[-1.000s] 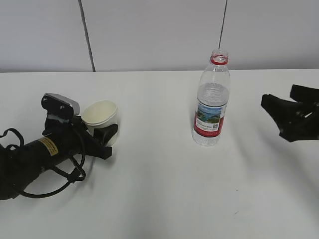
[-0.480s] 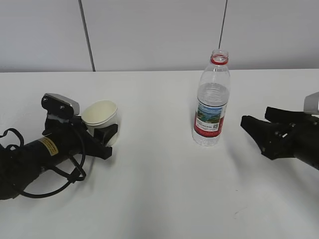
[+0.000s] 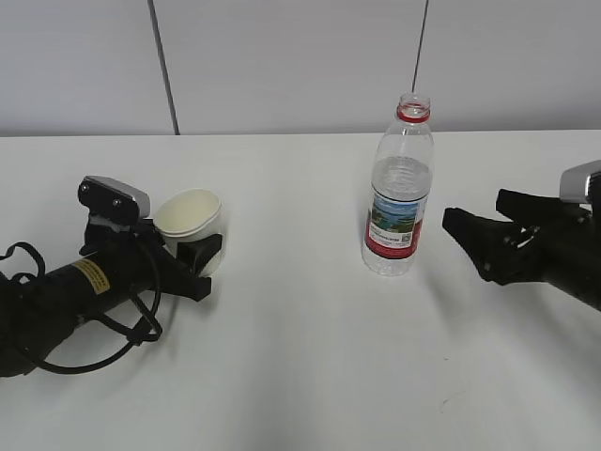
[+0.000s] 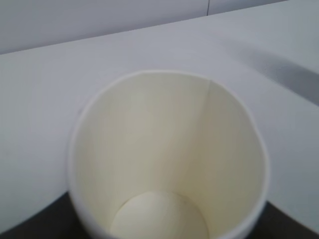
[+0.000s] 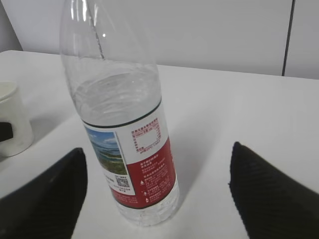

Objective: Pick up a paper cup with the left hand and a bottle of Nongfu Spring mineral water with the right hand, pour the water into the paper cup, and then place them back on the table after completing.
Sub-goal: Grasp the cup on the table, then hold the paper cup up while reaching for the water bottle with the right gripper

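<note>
A white paper cup (image 3: 191, 225) stands on the white table (image 3: 300, 357) at the left; the left wrist view shows its empty inside (image 4: 164, 164). My left gripper (image 3: 202, 258), on the arm with the yellow sticker, is closed around the cup's lower part. An uncapped Nongfu Spring bottle (image 3: 399, 197) with a red label stands upright at centre right, with water (image 5: 119, 97) about two thirds up. My right gripper (image 3: 479, 240) is open just right of the bottle, not touching it. In the right wrist view the bottle (image 5: 124, 124) stands ahead between the spread fingers (image 5: 266, 189).
A grey panelled wall (image 3: 300, 66) runs along the table's far edge. The left arm's black cable (image 3: 94, 329) loops on the table at the front left. The cup also shows at the left edge of the right wrist view (image 5: 12, 124).
My right gripper has moved left from the right edge to just beside the bottle, jaws open. The left arm, cup and bottle have not moved.
</note>
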You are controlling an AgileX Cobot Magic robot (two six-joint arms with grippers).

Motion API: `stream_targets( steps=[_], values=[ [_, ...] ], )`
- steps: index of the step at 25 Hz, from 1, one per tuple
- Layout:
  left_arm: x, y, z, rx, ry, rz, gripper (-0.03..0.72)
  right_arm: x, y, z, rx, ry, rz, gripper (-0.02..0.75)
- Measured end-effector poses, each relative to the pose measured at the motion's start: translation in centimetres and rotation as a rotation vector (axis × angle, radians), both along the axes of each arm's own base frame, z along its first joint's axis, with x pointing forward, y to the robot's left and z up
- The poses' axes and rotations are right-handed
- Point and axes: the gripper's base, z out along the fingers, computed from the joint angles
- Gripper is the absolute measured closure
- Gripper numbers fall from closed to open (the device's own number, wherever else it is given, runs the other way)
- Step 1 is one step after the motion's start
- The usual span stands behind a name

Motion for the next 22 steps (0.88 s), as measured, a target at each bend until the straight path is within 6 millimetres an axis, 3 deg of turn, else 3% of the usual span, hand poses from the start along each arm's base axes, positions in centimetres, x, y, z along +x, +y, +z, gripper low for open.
stream_targets(
  steps=[4, 17, 22],
  values=[
    [0.0, 0.0, 0.0, 0.000, 0.000, 0.000, 0.286, 1.1, 0.2, -0.5, 0.000, 0.003, 0.014, 0.064],
    [0.0, 0.0, 0.0, 0.000, 0.000, 0.000, 0.286, 5.0, 3.4, -1.7, 0.013, -0.029, 0.121, 0.063],
    [0.0, 0.0, 0.0, 0.000, 0.000, 0.000, 0.286, 6.8, 3.9, -3.1, 0.019, -0.021, 0.133, 0.063]
  ],
)
